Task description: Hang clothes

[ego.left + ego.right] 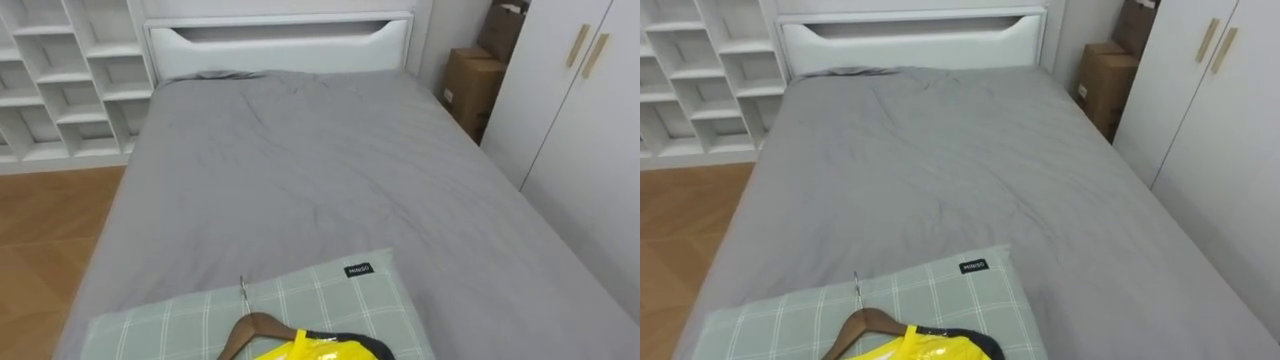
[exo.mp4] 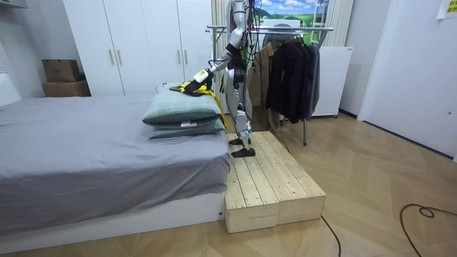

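Note:
A yellow garment (image 1: 305, 350) on a wooden hanger (image 1: 262, 325) with a metal hook lies on a green checked pillow (image 1: 330, 295) at the foot of the grey bed (image 1: 330, 170). In the room view I stand on a wooden platform (image 2: 268, 178) at the bed's foot, facing the bed. My left hand (image 2: 203, 74) reaches down to the yellow garment (image 2: 191, 87) on the stacked pillows (image 2: 182, 107). Behind me stands a clothes rack (image 2: 285, 28) with dark clothes hanging on it.
White open shelves (image 1: 60, 80) stand left of the bed over wooden floor. Cardboard boxes (image 1: 470, 85) and a white wardrobe (image 1: 580, 100) line the right side. The headboard (image 1: 280, 45) closes the far end.

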{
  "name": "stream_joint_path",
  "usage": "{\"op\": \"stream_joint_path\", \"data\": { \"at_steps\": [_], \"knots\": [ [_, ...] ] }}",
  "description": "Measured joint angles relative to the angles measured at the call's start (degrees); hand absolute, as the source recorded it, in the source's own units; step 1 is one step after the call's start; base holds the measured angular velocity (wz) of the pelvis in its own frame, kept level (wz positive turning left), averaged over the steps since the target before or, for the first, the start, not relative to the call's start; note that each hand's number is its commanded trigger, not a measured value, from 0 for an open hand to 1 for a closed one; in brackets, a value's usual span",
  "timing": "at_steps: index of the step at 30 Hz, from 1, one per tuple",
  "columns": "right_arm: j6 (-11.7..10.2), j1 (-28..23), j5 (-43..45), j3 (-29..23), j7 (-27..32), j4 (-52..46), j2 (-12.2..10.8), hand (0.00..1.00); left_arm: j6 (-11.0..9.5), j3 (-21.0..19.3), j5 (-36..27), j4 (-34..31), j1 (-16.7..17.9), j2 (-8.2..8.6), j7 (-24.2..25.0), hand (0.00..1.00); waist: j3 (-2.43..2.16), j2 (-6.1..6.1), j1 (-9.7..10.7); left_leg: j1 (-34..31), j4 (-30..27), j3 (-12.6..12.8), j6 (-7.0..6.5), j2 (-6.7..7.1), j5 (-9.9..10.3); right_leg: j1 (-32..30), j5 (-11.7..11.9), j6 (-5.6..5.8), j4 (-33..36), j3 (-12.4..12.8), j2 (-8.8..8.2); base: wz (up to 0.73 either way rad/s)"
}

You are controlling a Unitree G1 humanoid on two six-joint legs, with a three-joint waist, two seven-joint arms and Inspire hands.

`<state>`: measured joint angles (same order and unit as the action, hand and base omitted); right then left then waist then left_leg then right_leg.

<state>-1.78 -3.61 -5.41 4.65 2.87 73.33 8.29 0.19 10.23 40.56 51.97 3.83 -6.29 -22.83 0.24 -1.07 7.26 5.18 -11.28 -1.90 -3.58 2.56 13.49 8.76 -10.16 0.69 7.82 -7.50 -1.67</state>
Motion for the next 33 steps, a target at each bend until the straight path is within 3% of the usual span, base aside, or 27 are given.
{"op": "stream_joint_path", "data": {
  "at_steps": [8, 12, 19, 29, 33],
  "knots": [
    [0.0, 0.6, 0.0, 0.7, -0.7, 0.3, 0.0, 0.0, -0.3, -1.1, 0.1, 1.9, -2.5, -0.35, 0.0, 0.0, -0.36, -0.66, 0.1, -2.1, -0.8, 0.0, -0.04, 0.05, 0.0, -1.9, 0.0, -0.02, 0.1, 0.0, -0.05, 0.0],
    [-0.1, 1.2, 0.0, 0.9, -0.4, 0.4, 0.0, 0.0, -0.4, -1.1, 0.0, 3.9, -6.8, -0.88, -0.2, 0.0, -0.23, -0.51, 0.1, -3.6, -1.5, 0.0, -0.07, 0.04, -0.1, -3.1, 0.0, -0.07, 0.2, -0.1, -0.12, 0.0],
    [-0.1, 3.1, -0.2, 1.1, -0.5, 1.1, 0.0, 0.0, -0.8, -1.1, -0.5, 3.9, -11.6, -1.4, -0.2, 0.0, 0.17, -0.57, 0.3, -6.6, -1.7, 0.1, -0.05, 0.02, -0.6, -6.4, 0.2, -0.23, 1.0, 0.0, -0.18, 0.0],
    [0.0, 9.4, 0.5, 5.4, -0.3, 5.6, 0.1, 0.0, -1.5, -1.2, -2.9, 4.1, -19.7, -4.04, -0.2, 0.0, 0.54, -0.77, 0.4, -12.9, -2.3, -1.4, 0.31, -0.12, -1.9, -12.0, 1.1, -0.64, 1.0, -1.3, -0.19, 0.08],
    [0.1, 11.8, 1.5, 5.8, 0.1, 5.5, -0.1, 0.0, -1.5, -1.3, -2.9, 4.4, -22.4, -4.14, -0.2, 0.0, 0.89, -0.88, 0.3, -15.5, -2.4, -1.6, 0.52, -0.24, -2.6, -14.9, 1.2, -0.82, 1.9, -2.1, -0.23, 0.06]
  ]
}}
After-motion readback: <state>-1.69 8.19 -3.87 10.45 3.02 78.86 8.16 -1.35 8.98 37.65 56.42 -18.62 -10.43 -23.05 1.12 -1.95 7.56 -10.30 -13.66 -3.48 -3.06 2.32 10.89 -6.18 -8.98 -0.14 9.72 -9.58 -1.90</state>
